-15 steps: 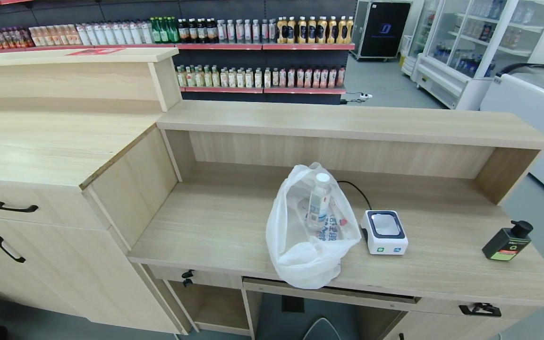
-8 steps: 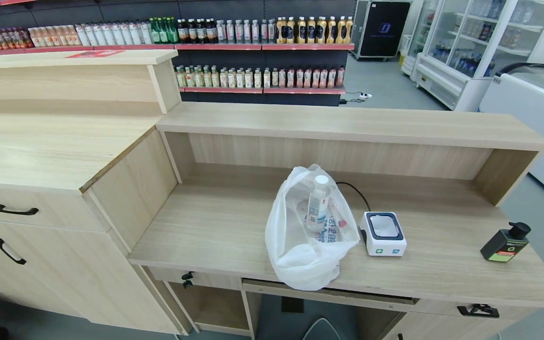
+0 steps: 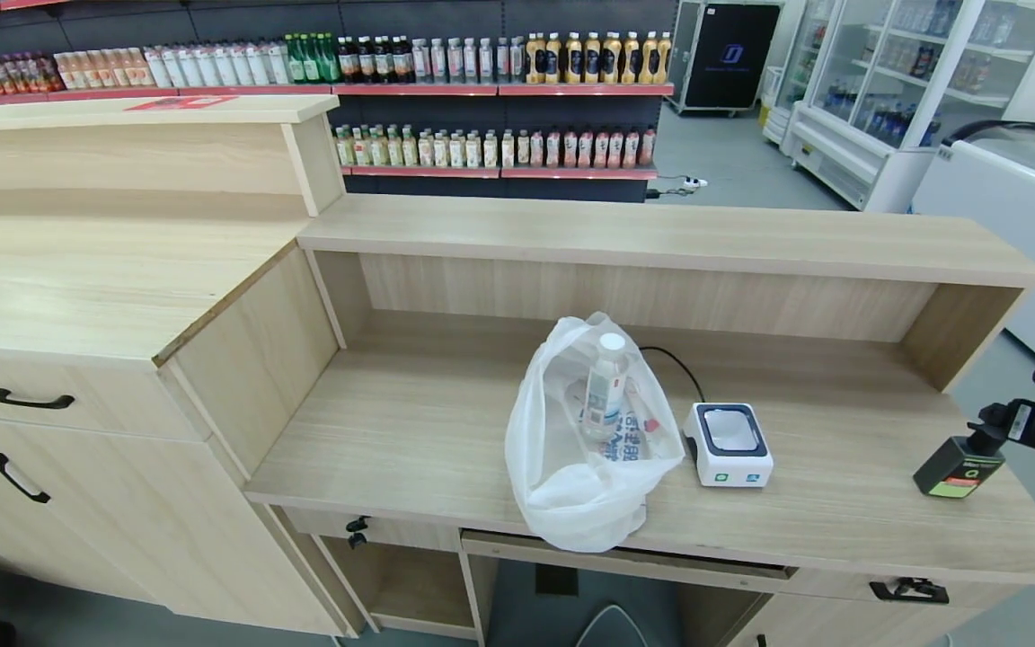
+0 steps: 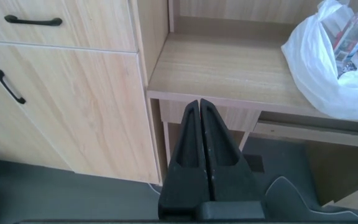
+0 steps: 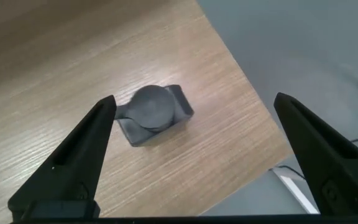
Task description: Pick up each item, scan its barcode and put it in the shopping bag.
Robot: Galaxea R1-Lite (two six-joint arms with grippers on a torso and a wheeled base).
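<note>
Left claw [image 4: 199,102] closed; right claw [image 5: 195,98] wide apart.

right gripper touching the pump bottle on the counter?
Apart. In the right wrist view the right gripper is open over the pump bottle, and bare counter shows between the bottle and each finger.

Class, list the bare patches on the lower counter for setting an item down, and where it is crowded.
Widest patch: between the left wall of the counter and the shopping bag. Another: between scanner and pump bottle. Crowded: bag beside scanner mid-counter; open right gripper over the bottle.
</note>
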